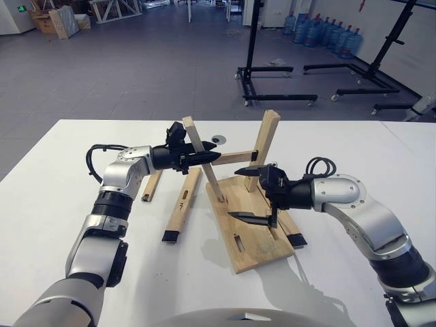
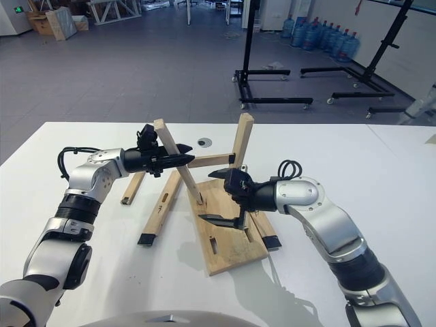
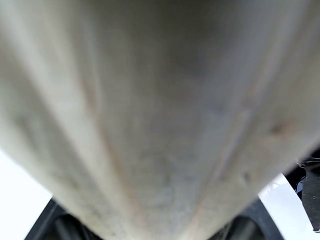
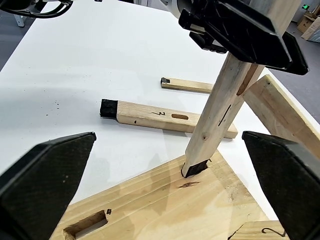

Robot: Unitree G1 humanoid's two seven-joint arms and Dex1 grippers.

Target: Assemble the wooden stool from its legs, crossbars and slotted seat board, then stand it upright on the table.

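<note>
**Left claw** (image 1: 201,158): shut around the tilted leg (image 1: 212,180), gripping it partway up its length. The leg's black-capped lower end sits on the seat board (image 1: 255,248), and its upper end leans toward the robot's left.

**Right claw** (image 1: 248,195): spread wide and holding nothing. It hangs over the seat board, with one finger near the base of the second leg (image 1: 267,136) and the other lower, above the board's surface. Whether either finger touches wood cannot be told.

**Assembly:** the second leg rises from the far part of the board, leaning slightly to the robot's right. A crossbar (image 1: 233,158) spans between the two raised legs at about the height of the left claw. The slotted seat board lies flat on the white desk (image 1: 340,143).

**Loose parts:** a loose leg (image 1: 182,211) with a black foot cap lies on the desk just to the left of the board. A short bar (image 1: 151,185) lies beyond it, farther left. Another capped leg (image 1: 294,235) lies along the board's right edge.
</note>
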